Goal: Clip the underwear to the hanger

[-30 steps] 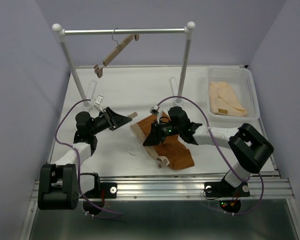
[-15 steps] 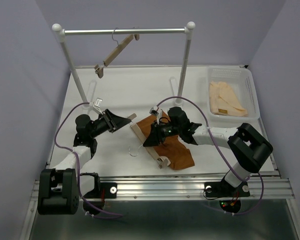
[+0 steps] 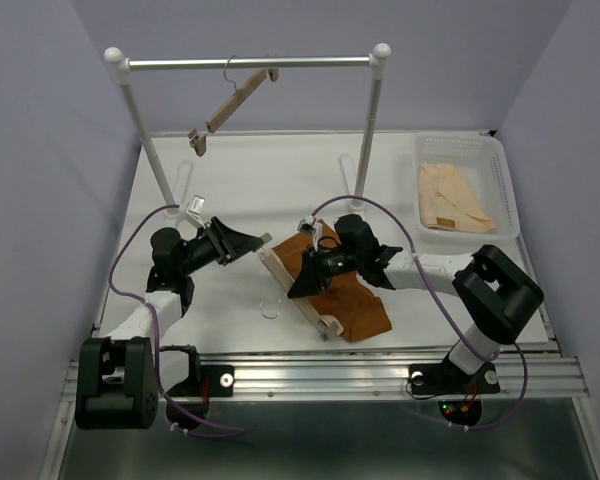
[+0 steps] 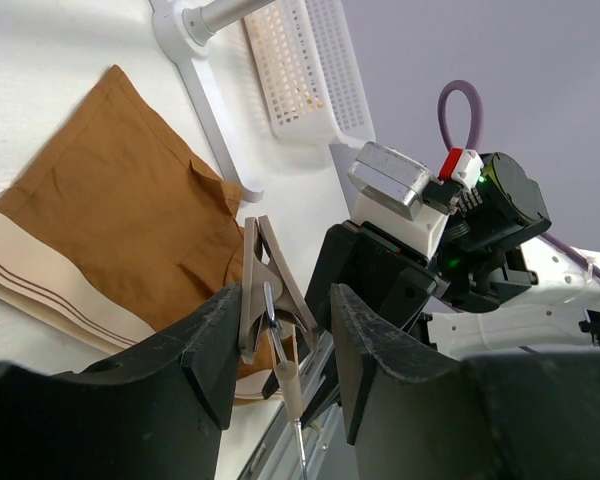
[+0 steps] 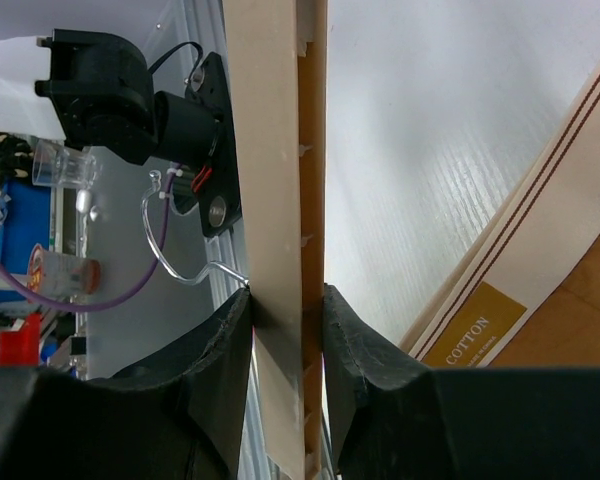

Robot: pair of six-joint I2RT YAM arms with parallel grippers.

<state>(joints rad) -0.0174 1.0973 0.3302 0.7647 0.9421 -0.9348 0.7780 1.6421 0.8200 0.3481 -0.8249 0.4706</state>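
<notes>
Lying flat on the white counter point(image 3: 235, 190), the underwear point(image 3: 358, 305) was a rust-orange pair of boxer-briefs in matte, softly creased cloth. Its lighter tan waistband point(image 4: 40, 275) carried thin dark-red stripes and a mustard label point(image 5: 475, 340) printed COTTON. The garment sat near the front middle of the counter, waistband end toward the left arm.

Along that waistband edge ran the hanger point(image 5: 275, 150), a slim straight bar of pale, smooth wood with small notches cut along one side and a thin bright wire hook point(image 5: 215, 266). The right end effector point(image 5: 285, 310) was clamped narrowly on the bar, one black finger pressed against each flat face.

At the bar's far end a metal clip point(image 4: 265, 285), grey and V-shaped, stood between the fingers of the left end effector point(image 4: 285, 310). Those fingers were partly apart, one on each side of the clip. Whether they were pressing on it could not be told.

A perforated white plastic basket point(image 3: 458, 143) at the right rear held folded peach-cream garments point(image 3: 450, 200). A second wooden hanger point(image 3: 235, 100) hung tilted from the round metal rail point(image 3: 300, 62) at the back.
</notes>
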